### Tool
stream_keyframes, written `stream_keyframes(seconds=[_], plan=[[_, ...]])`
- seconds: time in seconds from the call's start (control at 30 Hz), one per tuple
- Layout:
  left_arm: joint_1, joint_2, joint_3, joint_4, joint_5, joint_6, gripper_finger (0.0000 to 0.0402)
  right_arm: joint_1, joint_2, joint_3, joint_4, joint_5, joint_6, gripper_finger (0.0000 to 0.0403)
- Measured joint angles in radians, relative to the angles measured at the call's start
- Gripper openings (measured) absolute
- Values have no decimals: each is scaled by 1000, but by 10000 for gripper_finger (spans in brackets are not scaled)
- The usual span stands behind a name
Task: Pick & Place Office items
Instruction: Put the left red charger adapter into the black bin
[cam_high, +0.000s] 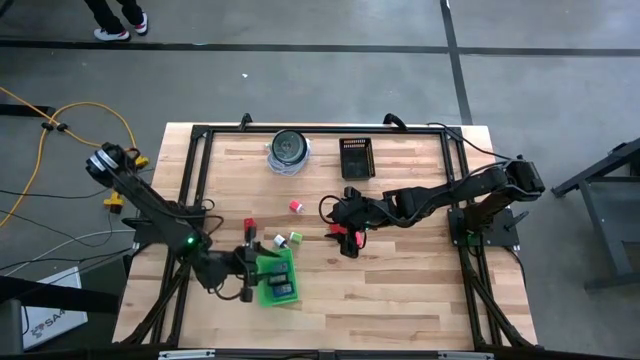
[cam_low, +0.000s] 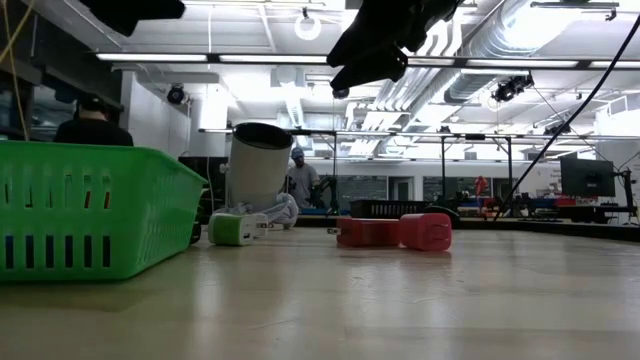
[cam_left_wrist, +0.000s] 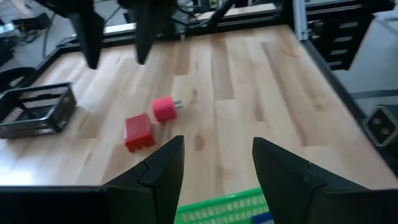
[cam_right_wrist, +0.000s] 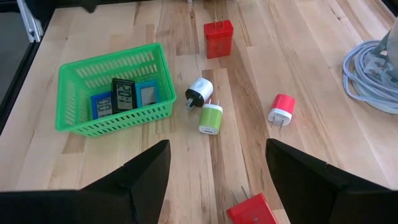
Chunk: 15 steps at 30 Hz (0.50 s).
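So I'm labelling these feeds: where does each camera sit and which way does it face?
High: overhead, straight down on wooden table; both arms show.
Low: table height, looking level past green plastic basket; arms overhead.
Left wrist: over open left gripper, facing two red plug blocks.
Right wrist: over open right gripper, facing the basket.
Right wrist and high share the basket.

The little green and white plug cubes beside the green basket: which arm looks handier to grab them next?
Probably the right. Its open gripper hangs over mid-table, its wrist camera facing the green plug cube and white plug cube. The left gripper hangs at the green plastic basket.
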Motion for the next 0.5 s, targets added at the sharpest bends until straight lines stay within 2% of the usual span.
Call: stream_keyframes(seconds=[0.5], plan=[[103,-63,0,-151,2,-19,182,0,0,0,-21,2,0,250]])
